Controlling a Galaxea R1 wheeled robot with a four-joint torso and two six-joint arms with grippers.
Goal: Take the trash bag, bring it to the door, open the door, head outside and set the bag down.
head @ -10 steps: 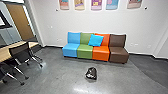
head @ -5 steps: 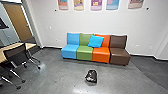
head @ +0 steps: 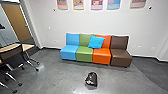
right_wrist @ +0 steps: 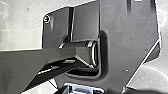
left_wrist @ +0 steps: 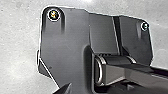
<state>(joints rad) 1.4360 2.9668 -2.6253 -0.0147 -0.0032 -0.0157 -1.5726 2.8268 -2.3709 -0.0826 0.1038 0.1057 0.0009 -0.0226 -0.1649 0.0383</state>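
The black trash bag (head: 91,79) lies on the grey floor (head: 55,77) in front of the row of seats, out from the green seat (head: 84,53) and the orange seat (head: 101,56), with bare floor between it and them. It is small, squat and glossy, so I judge it light, soft and loosely filled: it should sag and change shape when I lift it, and the thin film may slip or tear if I snatch at a single fold. I would take it at the gathered neck, or failing that a thick bunch of film at the top, and raise it straight up so the weight hangs below my hold; I can't make out a knot, so just where the neck lies is a guess. How my left gripper and my right gripper stand, spread or pressed together, I cannot tell; the bag is on the floor, held by neither. Against the earlier frames, my whole outlook has shifted: the bag comes lower and a little larger in my head view, the seats loom slightly bigger, and the office chair (head: 12,56) slides toward the left edge. I read that as me driving nearer; the bag itself keeps its place before the seats.
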